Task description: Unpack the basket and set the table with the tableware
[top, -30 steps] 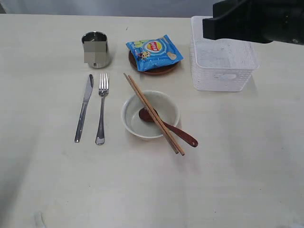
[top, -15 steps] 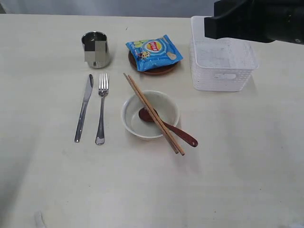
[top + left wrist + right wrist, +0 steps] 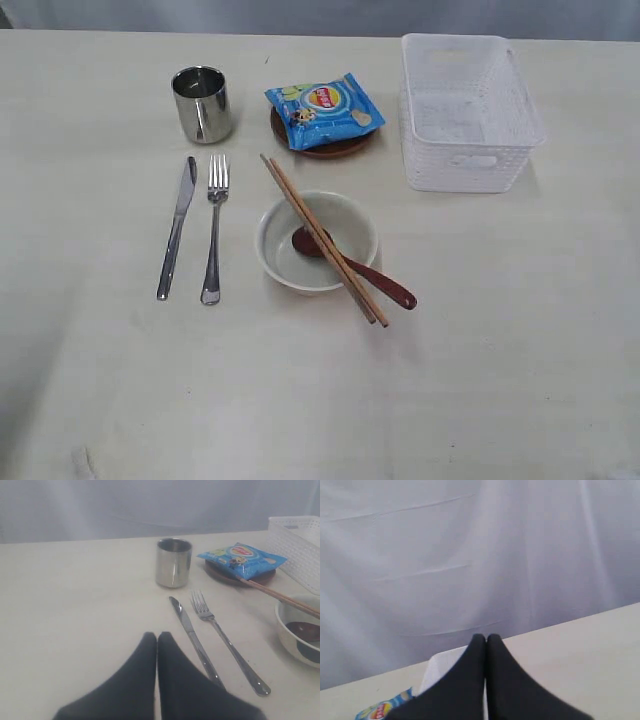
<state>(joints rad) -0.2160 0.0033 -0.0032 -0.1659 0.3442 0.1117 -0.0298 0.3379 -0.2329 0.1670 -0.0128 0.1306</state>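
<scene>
The white basket [image 3: 470, 115] stands empty at the back right of the table [image 3: 520, 330]. A steel cup [image 3: 202, 104], knife [image 3: 177, 226] and fork [image 3: 214, 228] lie on the left. The cream bowl [image 3: 285, 260] holds the reddish-brown spoon [image 3: 385, 287], with chopsticks [image 3: 322, 237] laid across its rim. A small brown plate [image 3: 335, 150] sits under the chip packet. Neither gripper appears in the exterior view. My left gripper [image 3: 157, 635] is shut and empty above the table, short of the knife [image 3: 192, 635]. My right gripper [image 3: 486, 637] is shut and empty, with the basket [image 3: 440, 667] behind it.
A blue chip packet [image 3: 324, 108] rests on the brown plate. A grey cloth backdrop [image 3: 470, 555] hangs behind the table's far edge. In the left wrist view the cup [image 3: 173, 562], fork [image 3: 225, 640], bowl [image 3: 292, 635] and packet [image 3: 242, 559] lie ahead.
The dark right arm that hung over the basket at the upper right of the exterior view has left that view. Nothing on the table has moved.
</scene>
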